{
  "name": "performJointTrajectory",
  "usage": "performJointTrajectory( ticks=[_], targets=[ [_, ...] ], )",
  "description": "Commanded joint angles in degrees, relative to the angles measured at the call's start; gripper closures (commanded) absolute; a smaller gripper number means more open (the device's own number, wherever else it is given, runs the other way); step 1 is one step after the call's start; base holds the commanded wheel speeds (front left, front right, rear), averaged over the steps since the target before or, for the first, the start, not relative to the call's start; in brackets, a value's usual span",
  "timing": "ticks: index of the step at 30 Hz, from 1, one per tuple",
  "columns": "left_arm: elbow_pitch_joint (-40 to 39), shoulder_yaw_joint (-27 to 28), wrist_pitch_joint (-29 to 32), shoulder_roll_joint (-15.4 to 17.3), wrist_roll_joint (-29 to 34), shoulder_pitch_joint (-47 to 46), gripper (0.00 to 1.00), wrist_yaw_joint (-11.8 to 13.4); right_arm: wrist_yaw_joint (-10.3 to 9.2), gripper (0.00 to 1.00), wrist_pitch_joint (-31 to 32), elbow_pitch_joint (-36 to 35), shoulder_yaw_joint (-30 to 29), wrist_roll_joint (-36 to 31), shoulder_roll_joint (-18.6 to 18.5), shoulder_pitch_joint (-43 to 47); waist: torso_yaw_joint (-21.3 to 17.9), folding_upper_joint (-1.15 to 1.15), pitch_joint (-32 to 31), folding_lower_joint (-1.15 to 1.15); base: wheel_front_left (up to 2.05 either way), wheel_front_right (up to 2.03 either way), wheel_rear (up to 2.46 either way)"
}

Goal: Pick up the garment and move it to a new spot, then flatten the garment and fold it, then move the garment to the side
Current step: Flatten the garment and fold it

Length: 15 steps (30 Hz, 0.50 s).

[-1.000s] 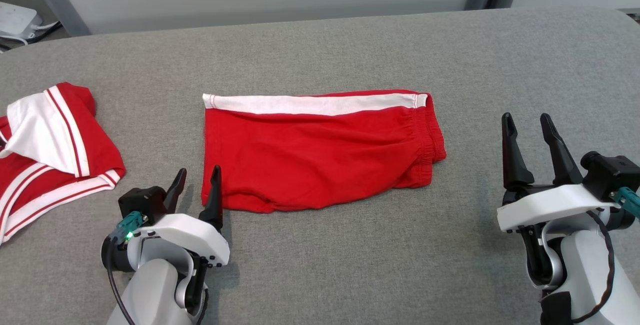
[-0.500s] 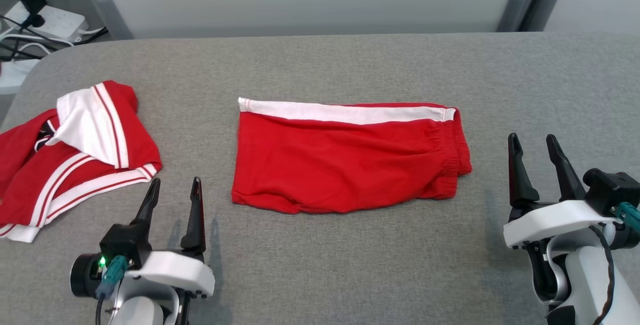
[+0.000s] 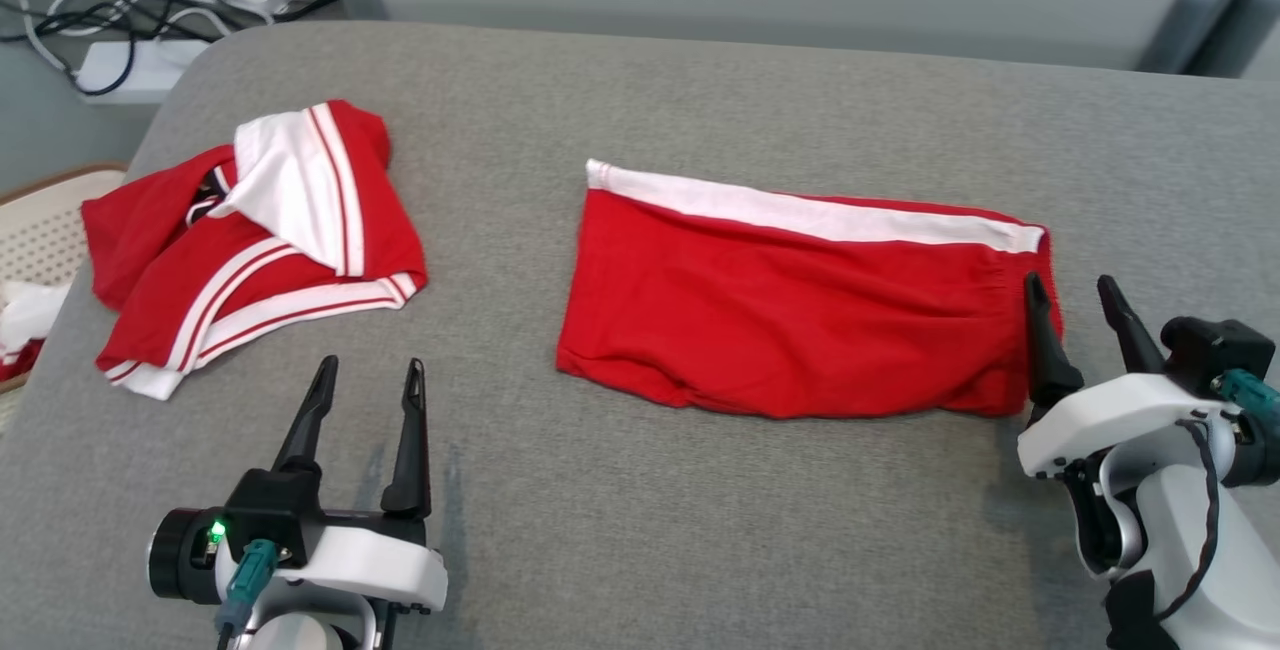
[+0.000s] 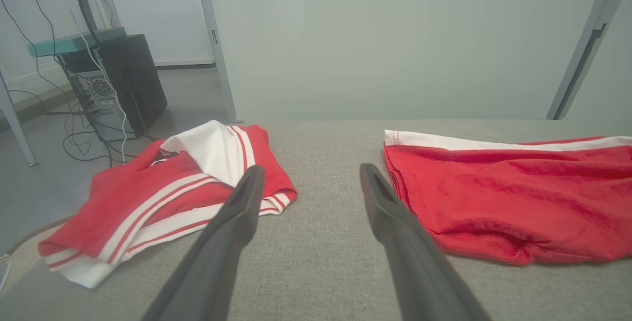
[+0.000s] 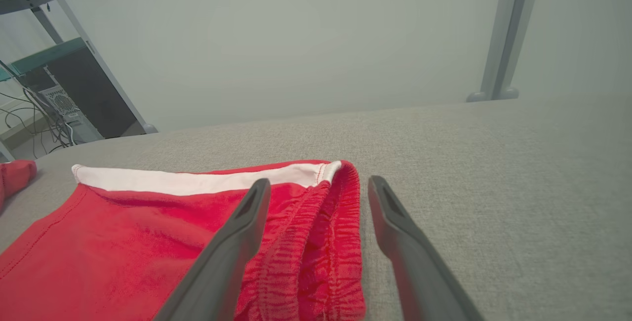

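Red shorts (image 3: 800,310) lie flat, seemingly folded once, at mid tabletop (image 3: 700,530), with the left jaws released and empty short of the leg end and the right jaws released astride the waistband edge; folding judged in hand, and the next move calls for a clean pinch of that edge.

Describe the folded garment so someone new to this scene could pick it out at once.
On the grey table, look right of the middle. The folded shorts lie flat as a red rectangle, their gathered waistband end by the right tool. Unlike the crumpled red garment at the left with its thin stripes, they carry one white band along the far edge.
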Motion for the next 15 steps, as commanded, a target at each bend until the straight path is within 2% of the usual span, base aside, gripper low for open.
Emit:
performJointTrajectory(
  ticks=[1,10,15],
  targets=[
    [-1.79,1.27,-0.33,0.46,0.18,-1.12,0.0,0.52,0.24,0.0,-0.59,-0.16,1.21,0.2,-0.49,-1.67,1.65,0.0,1.0,0.0,0.0,0.0,0.0],
    [-2.15,-1.08,-0.33,0.45,-1.21,-1.49,0.0,1.27,0.24,0.0,-0.59,10.63,-1.64,1.22,-1.15,-6.42,5.1,0.0,2.39,0.0,0.0,0.0,0.0],
    [-2.62,-1.41,-0.33,0.45,-1.73,-1.61,0.0,1.45,0.24,0.0,-0.59,12.59,-4.02,0.78,-1.1,-6.69,5.3,0.0,3.33,0.0,0.0,0.0,0.0]
  ],
)
